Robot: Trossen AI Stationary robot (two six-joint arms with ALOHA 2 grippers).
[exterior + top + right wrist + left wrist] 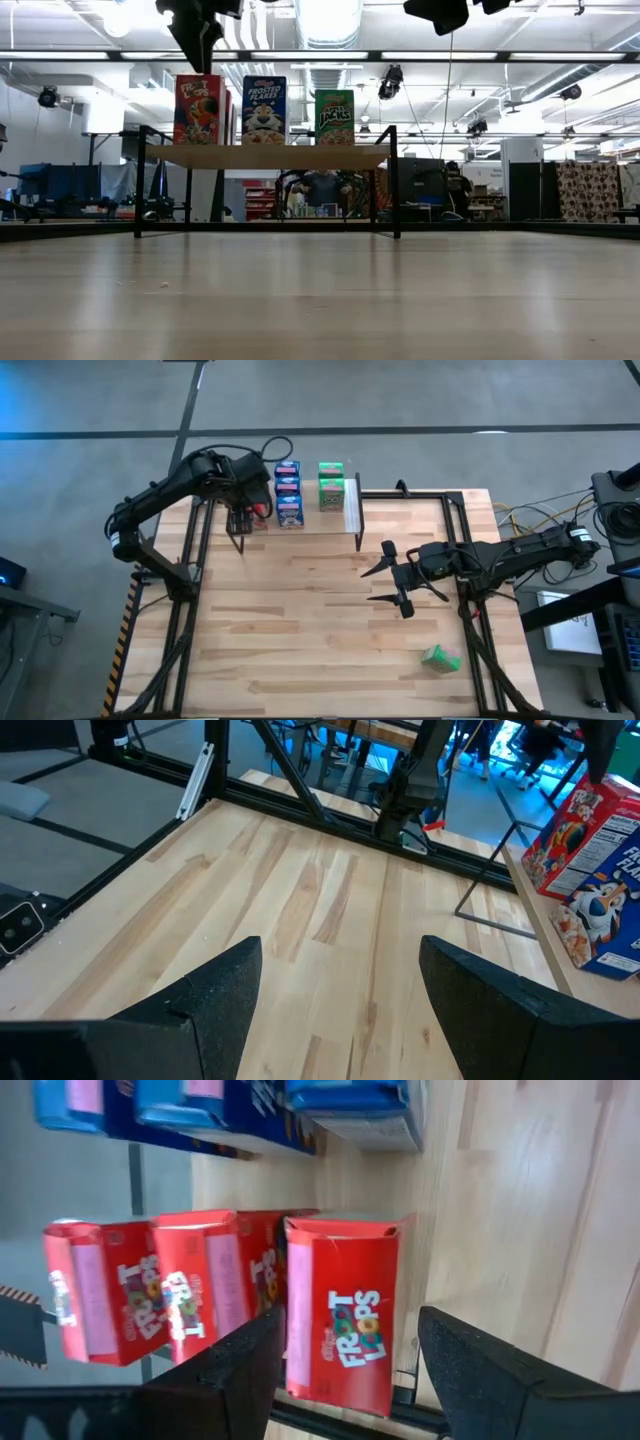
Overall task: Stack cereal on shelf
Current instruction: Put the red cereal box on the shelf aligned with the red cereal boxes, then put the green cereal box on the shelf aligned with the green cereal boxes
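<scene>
The shelf (270,156) stands at the table's far edge and carries upright cereal boxes in rows: red (198,108), blue (264,110) and green (334,117). In the left wrist view, three red boxes (200,1295) stand in a row on their bottom ends. My left gripper (348,1330) hangs over the shelf's left end, pointing steeply down. It is open, with one finger on each side of the nearest red box (340,1310). My right gripper (395,575) waits open above the table's middle right. One more green box (440,658) lies on the tabletop near the front right.
The whitish end strip (352,505) and black legs (396,180) mark the shelf's right end. Black frame bars (470,550) run along the table's sides. Bare wooden tabletop (300,910) spreads in front of my right gripper (340,980).
</scene>
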